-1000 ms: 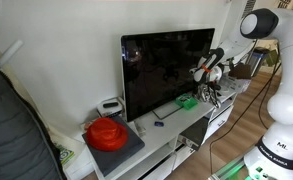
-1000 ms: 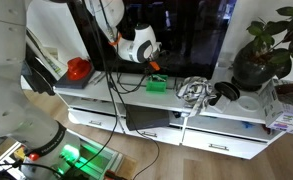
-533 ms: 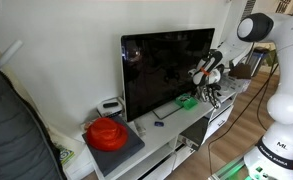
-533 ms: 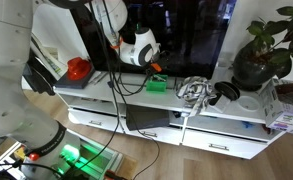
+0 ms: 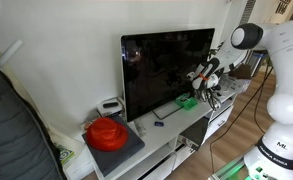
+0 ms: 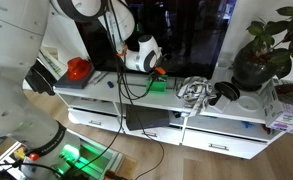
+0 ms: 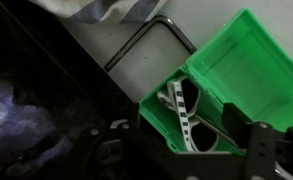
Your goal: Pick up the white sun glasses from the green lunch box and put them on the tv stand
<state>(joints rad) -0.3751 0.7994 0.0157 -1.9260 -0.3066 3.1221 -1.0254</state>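
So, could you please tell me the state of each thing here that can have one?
Green lunch box: open.
White sunglasses: lying inside the lunch box, not gripped.
Pincer: open, hovering over the lunch box.
TV: screen dark.

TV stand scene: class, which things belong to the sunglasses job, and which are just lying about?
Belong to the job: white sunglasses, green lunch box holding them, TV stand, gripper with open fingers at the box.

Just lying about: TV, red object, cable bundle, potted plant.
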